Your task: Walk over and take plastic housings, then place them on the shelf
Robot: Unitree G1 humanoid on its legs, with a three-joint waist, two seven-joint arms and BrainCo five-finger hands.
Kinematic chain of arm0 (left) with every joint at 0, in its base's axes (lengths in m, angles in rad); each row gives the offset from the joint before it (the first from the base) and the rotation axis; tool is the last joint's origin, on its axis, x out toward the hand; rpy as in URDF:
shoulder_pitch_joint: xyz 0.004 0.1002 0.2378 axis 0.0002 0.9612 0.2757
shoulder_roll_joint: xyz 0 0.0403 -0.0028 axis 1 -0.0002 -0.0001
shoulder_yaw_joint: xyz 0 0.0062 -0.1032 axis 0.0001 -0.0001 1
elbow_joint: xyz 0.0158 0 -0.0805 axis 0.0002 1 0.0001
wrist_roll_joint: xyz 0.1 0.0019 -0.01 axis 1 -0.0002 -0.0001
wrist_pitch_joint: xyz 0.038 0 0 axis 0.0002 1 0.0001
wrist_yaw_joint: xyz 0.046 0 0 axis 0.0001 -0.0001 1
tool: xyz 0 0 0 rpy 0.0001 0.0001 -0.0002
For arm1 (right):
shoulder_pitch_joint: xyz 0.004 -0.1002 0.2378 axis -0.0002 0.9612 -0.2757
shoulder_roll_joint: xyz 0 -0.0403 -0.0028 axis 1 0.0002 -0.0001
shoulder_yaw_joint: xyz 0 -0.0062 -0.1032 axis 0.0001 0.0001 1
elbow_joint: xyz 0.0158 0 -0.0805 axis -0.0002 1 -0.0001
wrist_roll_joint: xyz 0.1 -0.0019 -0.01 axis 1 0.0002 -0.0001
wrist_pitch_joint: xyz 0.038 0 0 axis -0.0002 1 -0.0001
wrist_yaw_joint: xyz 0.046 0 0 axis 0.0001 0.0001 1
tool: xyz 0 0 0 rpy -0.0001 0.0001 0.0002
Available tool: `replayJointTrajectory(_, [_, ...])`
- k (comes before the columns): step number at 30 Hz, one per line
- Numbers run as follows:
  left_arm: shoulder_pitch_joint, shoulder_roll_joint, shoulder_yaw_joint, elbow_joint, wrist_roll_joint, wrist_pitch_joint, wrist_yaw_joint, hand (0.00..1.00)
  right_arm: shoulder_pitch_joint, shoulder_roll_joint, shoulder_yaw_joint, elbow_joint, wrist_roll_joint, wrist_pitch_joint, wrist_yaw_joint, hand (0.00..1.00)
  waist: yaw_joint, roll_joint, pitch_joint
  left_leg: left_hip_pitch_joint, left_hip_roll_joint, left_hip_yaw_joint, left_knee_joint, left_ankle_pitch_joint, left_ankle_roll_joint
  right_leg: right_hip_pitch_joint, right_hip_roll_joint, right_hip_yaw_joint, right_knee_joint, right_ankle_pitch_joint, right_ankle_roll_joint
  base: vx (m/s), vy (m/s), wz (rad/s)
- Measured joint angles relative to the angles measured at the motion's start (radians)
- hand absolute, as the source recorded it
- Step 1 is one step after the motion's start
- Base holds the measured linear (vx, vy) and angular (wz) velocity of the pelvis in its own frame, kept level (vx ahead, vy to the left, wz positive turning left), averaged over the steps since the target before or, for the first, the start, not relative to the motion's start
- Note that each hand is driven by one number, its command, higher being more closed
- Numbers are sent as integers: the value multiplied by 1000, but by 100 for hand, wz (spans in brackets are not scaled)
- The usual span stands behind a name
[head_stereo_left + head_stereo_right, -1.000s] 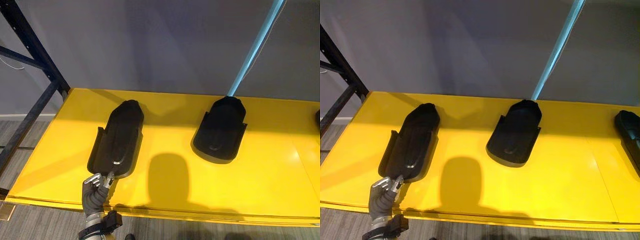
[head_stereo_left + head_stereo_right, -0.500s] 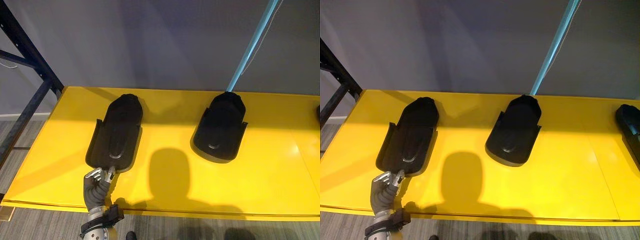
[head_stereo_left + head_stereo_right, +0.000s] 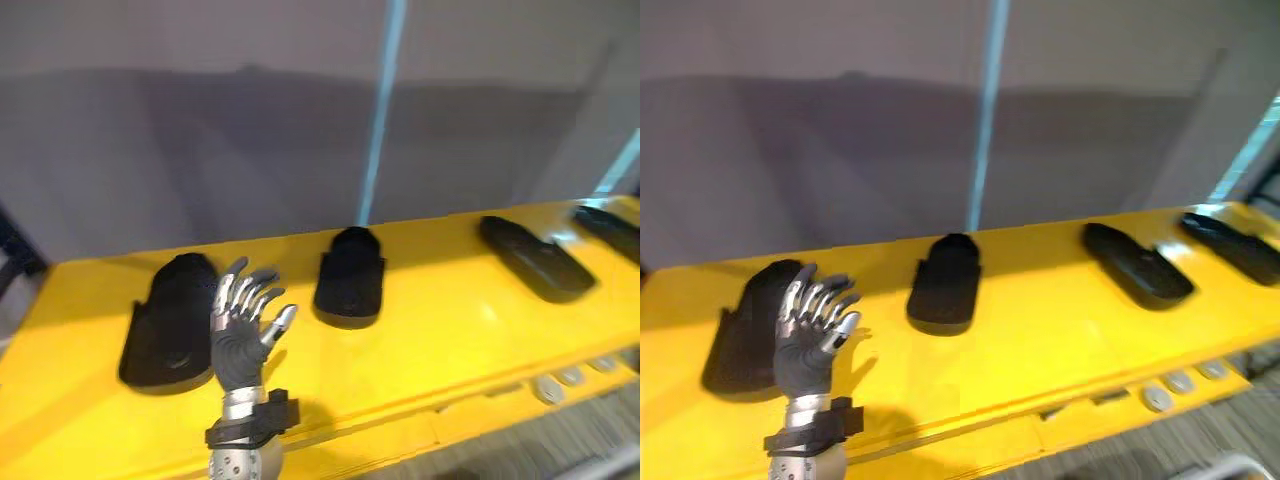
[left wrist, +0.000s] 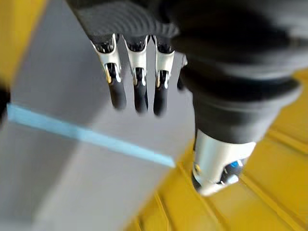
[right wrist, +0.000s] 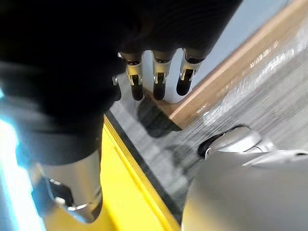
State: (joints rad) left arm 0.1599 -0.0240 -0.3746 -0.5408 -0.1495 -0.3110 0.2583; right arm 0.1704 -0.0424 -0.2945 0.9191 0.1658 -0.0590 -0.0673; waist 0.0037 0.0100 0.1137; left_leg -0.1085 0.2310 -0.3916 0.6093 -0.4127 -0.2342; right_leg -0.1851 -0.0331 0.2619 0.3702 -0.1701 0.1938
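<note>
Several black plastic housings lie on the yellow shelf [image 3: 440, 340]. The leftmost housing [image 3: 165, 320] lies flat, with my left hand [image 3: 240, 335] raised just in front of its right side, fingers spread and straight, holding nothing. The left wrist view shows those fingers [image 4: 137, 82] straight. A second housing [image 3: 350, 280] lies in the middle, a third [image 3: 530, 260] further right and another [image 3: 610, 225] at the far right edge. My right hand [image 5: 156, 77] hangs low beside the shelf's edge over the floor, fingers straight and empty.
A light blue post [image 3: 385, 100] rises behind the middle housing against a grey wall. Small round fittings [image 3: 570, 378] sit below the shelf's front edge at the lower right. Something with a brown edge stands on the grey floor near my right hand.
My left hand has let go of the leftmost housing's near end, opened and lifted. The camera has swung right and up, bringing more housings into view.
</note>
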Motion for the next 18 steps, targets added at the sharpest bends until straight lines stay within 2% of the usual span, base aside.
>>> replayJointTrajectory(1, [-11, 4, -13, 12, -5, -2, -7, 0, 9, 4, 0, -16, 13, -1, 0, 0, -4, -1, 0, 6, -6, 10, 1, -25, 6, -10, -4, 15, 9, 1, 5, -213, 285, -63])
replayJointTrajectory(2, [-29, 7, -28, 40, -5, -2, -18, 0, 26, 17, 0, -53, 34, -2, -1, 0, -3, -10, 3, 29, -25, 49, -3, -71, 36, -28, -13, 68, 6, 16, 31, -246, 301, -115])
replayJointTrajectory(3, [-43, 7, -35, 70, -6, -8, -21, 0, 34, 44, 1, -88, 46, -6, -1, 0, -1, -21, 4, 49, -56, 113, -1, -111, 70, -41, -29, 142, -20, 55, 50, -268, 325, -153])
replayJointTrajectory(4, [-48, 6, -35, 89, -9, -9, -21, 0, 32, 60, 2, -98, 59, -10, -3, 0, 6, -27, 9, 59, -64, 166, 7, -116, 86, -49, -31, 172, -38, 100, 35, -325, 366, -224])
replayJointTrajectory(5, [-50, 5, -36, 120, -23, -9, -21, 0, 33, 82, 2, -126, 68, -21, -9, 0, 10, -31, 10, 76, -61, 275, 12, -111, 109, -76, -33, 148, -104, 229, -19, -349, 399, -238])
replayJointTrajectory(6, [-56, 4, -37, 140, -25, -8, -21, 0, 32, 81, 5, -140, 68, -27, -12, 0, 2, -19, 9, 77, -52, 344, 8, -98, 132, -74, -41, 71, -216, 366, -76, -422, 439, -291])
replayJointTrajectory(7, [-74, -1, -32, 151, -25, -8, -21, 0, 25, 90, 2, -146, 64, -30, -16, 0, 13, -31, 16, 91, -33, 464, -20, -68, 161, -88, -56, -118, -263, 448, -132, -351, 347, -229])
replayJointTrajectory(8, [-83, -3, -31, 155, -26, -8, -20, 0, 34, 97, 2, -145, 59, -30, -19, 0, 14, -43, 21, 106, -32, 517, -42, -51, 161, -97, -63, -219, -209, 412, -141, -349, 283, -245])
replayJointTrajectory(9, [-85, -5, -29, 157, -27, -10, -20, 0, 44, 96, 0, -143, 53, -30, -26, 0, 18, -44, 21, 135, -16, 612, -86, -19, 165, -106, -57, -349, -105, 325, -155, -375, 254, -221])
replayJointTrajectory(10, [-98, -6, -33, 158, -41, -11, -21, 0, 45, 92, -4, -145, 50, -31, -35, 0, 6, -42, 22, 149, 4, 690, -129, 20, 165, -111, -55, -393, 34, 213, -170, -338, 200, -207])
replayJointTrajectory(12, [-107, -11, -30, 159, -50, -11, -21, 0, 55, 94, -20, -144, 42, -31, -37, 0, 12, -41, 22, 175, 32, 759, -151, 43, 148, -90, -67, -409, 172, 104, -171, -193, 17, -137])
replayJointTrajectory(14, [-107, -12, -20, 161, -68, -12, -21, 0, 72, 93, -25, -144, 25, -31, -45, 0, 14, -52, 13, 214, 55, 837, -163, 60, 121, -35, -129, -411, 290, -26, -132, -111, -187, -118])
replayJointTrajectory(15, [-106, -13, -13, 163, -74, -11, -21, 0, 73, 93, -27, -142, 25, -31, -50, 0, 14, -59, 9, 227, 50, 858, -172, 62, 114, -26, -151, -411, 302, -61, -126, -63, -252, -77])
replayJointTrajectory(16, [-106, -14, -7, 164, -79, -9, -22, 0, 81, 93, -30, -138, 24, -31, -51, 0, 11, -76, 4, 232, 41, 860, -175, 57, 101, -21, -149, -415, 277, -84, -114, -24, -265, -56])
replayJointTrajectory(17, [-101, -13, -4, 182, -84, -1, -22, 0, 99, 91, -46, -126, 29, -30, -49, 0, 8, -59, -30, 209, 37, 832, -192, 55, 81, 9, -107, -443, 141, -121, -112, -30, -271, -46])
replayJointTrajectory(18, [-96, -13, -6, 196, -84, 5, -25, 0, 100, 79, -60, -114, 24, -30, -51, 0, 11, -38, -45, 202, 31, 794, -217, 58, 86, 19, -72, -449, 71, -109, -107, -11, -211, -74])
